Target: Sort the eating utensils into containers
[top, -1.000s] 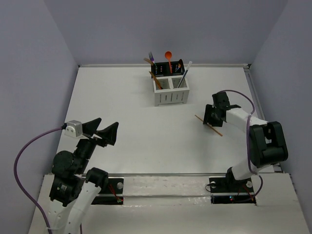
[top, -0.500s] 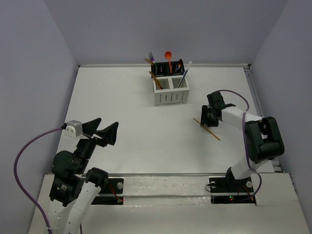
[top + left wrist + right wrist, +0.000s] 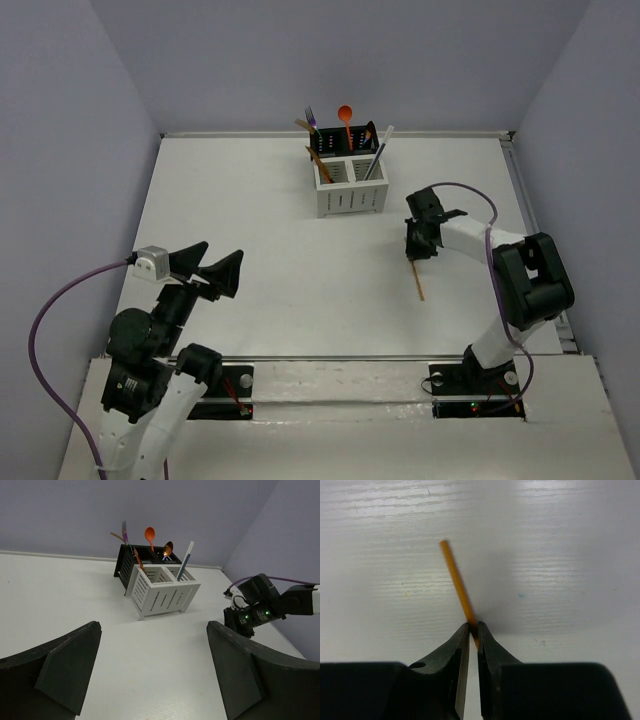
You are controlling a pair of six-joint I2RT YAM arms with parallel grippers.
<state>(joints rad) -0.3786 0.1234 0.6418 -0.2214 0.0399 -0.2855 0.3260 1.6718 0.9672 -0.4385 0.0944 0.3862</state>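
Observation:
An orange chopstick (image 3: 417, 280) lies on the white table (image 3: 260, 230), right of centre. My right gripper (image 3: 418, 247) is shut on its far end. In the right wrist view the chopstick (image 3: 455, 577) runs up and away from the pinching gripper (image 3: 474, 629). The containers (image 3: 350, 188), white holders in front and black behind, stand at the back centre and hold an orange spoon (image 3: 345, 113), a dark fork (image 3: 310, 117), a silver utensil (image 3: 378, 155) and brown chopsticks (image 3: 318, 160). My left gripper (image 3: 212, 268) hovers open at the near left, empty, facing the containers (image 3: 162, 592).
A raised rim (image 3: 514, 170) edges the table's right side, with purple-grey walls all round. Purple cables (image 3: 45, 320) loop off both arms. The right arm (image 3: 270, 607) shows at the right of the left wrist view.
My right gripper moved left and closed on the chopstick. The chopstick swung from a diagonal lie to pointing nearly straight at the near edge. The left arm is still.

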